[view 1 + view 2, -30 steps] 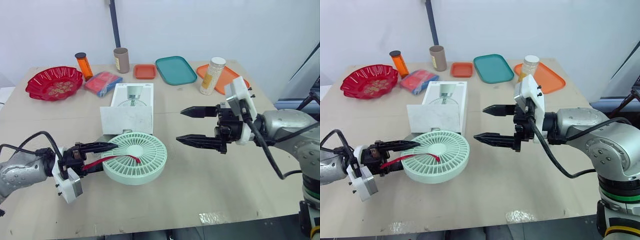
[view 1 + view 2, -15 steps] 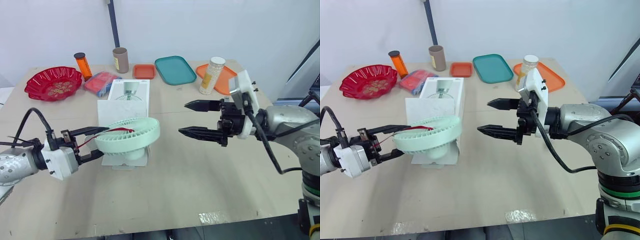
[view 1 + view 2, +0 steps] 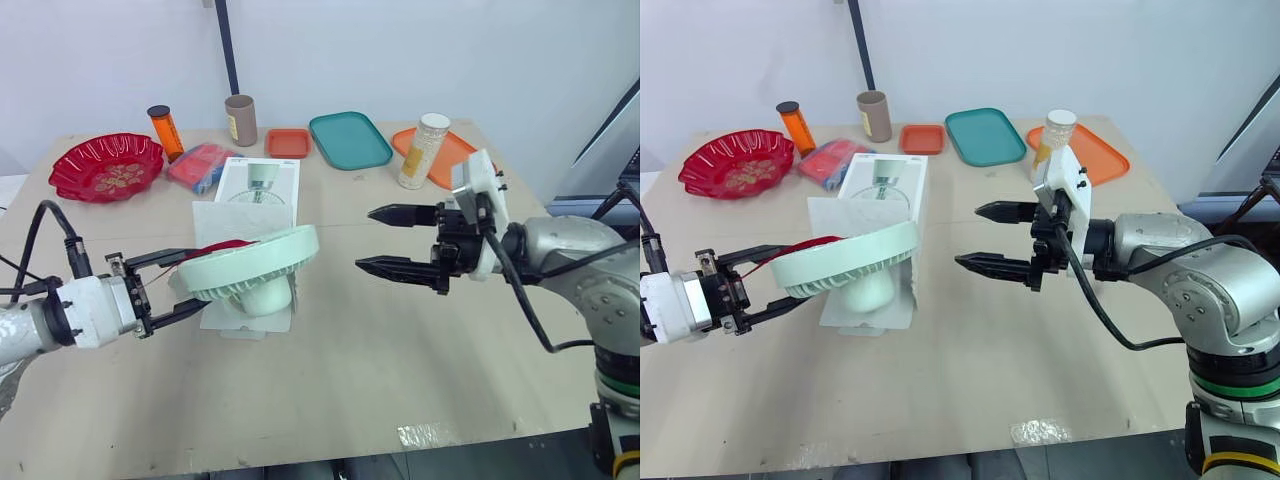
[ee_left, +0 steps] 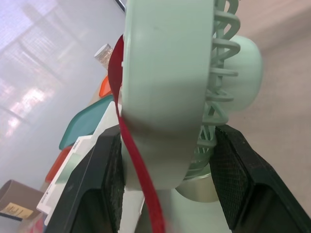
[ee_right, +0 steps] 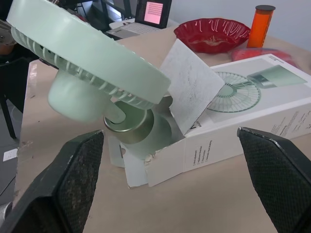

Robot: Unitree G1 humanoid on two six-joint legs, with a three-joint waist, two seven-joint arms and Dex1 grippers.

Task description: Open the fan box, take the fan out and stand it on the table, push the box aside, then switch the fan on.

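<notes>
Grasps the pale mint-green round plastic fan (image 3: pixel 255 262) by its rim with the left gripper (image 3: pixel 195 280), one black finger (image 4: pixel 104 184) clenched on either side of the ring. Pins a red strap (image 4: pixel 138 170) against that rim beside one finger. Holds the fan's head tilted, flat face up and motor hump underneath, right over the open near end of the white cardboard fan box (image 3: pixel 258 185). Has the fan's round dull-green base (image 5: pixel 138 127) sitting at the mouth of the box, close against the raised white flap (image 5: pixel 192 90). Leaves the box lying flat on the beige table (image 3: pixel 350 380), printed fan picture upward.

Hangs the right gripper (image 3: pixel 364 238) released, fingers spread wide, in the air to the right of the box, tips pointing toward it and touching nothing.

Beyond the box's far end:
- a red-and-blue packet (image 3: pixel 205 165)
- an orange bottle with a black cap (image 3: pixel 167 132)
- a brown cardboard tube (image 3: pixel 241 120)
- a small orange square tray (image 3: pixel 289 143)

Further left of the box, a red patterned glass bowl (image 3: pixel 107 167). Beyond and right of the box, a teal rectangular tray (image 3: pixel 351 139), then a white-lidded jar of pale grains (image 3: pixel 425 150) standing at a larger orange tray (image 3: pixel 447 155).
</notes>
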